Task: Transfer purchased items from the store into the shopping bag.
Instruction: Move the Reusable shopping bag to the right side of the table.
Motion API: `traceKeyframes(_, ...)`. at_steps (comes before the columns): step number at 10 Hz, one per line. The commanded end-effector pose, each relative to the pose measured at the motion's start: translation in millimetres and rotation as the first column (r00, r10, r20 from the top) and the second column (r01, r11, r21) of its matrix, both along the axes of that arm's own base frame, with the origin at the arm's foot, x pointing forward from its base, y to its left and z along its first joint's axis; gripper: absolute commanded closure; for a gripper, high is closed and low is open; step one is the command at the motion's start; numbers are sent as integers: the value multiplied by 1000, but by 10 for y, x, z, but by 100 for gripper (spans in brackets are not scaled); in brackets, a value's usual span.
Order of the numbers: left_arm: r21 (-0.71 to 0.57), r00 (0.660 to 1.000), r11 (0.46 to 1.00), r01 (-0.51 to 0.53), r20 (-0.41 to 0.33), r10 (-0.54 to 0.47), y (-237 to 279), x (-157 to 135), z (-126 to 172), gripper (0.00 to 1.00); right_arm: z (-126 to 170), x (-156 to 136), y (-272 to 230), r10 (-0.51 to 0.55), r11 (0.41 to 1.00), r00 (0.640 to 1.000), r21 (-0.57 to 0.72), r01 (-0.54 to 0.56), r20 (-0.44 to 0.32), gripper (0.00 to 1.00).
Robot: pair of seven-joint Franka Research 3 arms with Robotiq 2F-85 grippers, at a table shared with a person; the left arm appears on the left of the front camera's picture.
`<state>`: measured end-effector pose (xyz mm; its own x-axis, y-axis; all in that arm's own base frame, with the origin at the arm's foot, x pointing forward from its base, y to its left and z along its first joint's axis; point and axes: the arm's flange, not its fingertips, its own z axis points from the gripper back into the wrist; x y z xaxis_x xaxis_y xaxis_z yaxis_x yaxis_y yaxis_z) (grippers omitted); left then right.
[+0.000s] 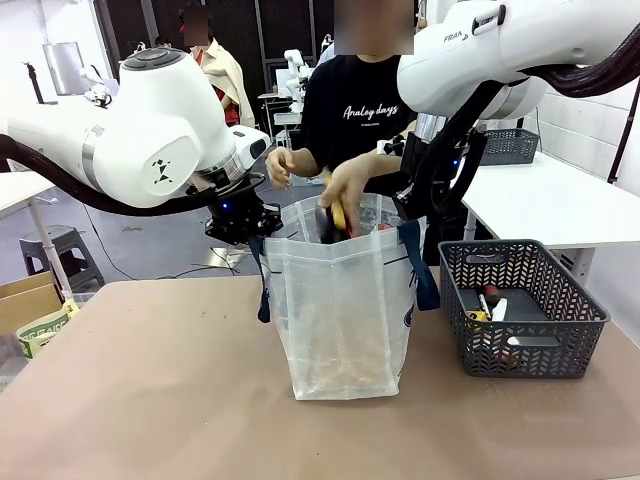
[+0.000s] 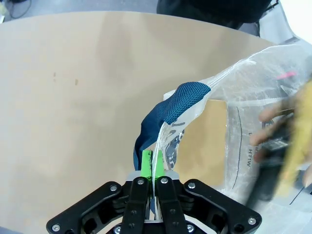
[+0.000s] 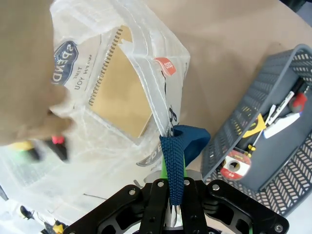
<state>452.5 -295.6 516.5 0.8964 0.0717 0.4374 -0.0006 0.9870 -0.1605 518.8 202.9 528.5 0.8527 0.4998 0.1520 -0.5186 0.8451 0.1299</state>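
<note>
Shopping bag on tan table, grey floor behind

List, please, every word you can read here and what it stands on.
"Analog days": person's black T-shirt.
"FRA", cut off: right arm.
"SPEND", "WITH YOU", upside down: bag.
Too small to read: red tag on the bag.
Blurred: tape roll label in the basket.

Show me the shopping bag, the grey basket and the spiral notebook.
shopping bag [image 1: 345, 320]: front view, on its translucent front side.
grey basket [image 1: 520, 350]: front view, on its near mesh wall.
spiral notebook [image 3: 119, 95]: right wrist view, on its brown cover inside the bag.
</note>
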Motion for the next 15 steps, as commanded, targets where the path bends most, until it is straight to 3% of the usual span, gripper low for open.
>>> traceKeyframes(1, -8, 1000, 1000, -16, -1, 16, -1, -11, 8, 100, 3, 2, -5, -2, 1000, 1000, 1, 2, 1, 100)
traceKeyframes(15, -8, 1000, 1000, -16, -1, 16, -1, -11, 8, 100, 3, 2, -5, -2, 1000, 1000, 1, 2, 1, 100)
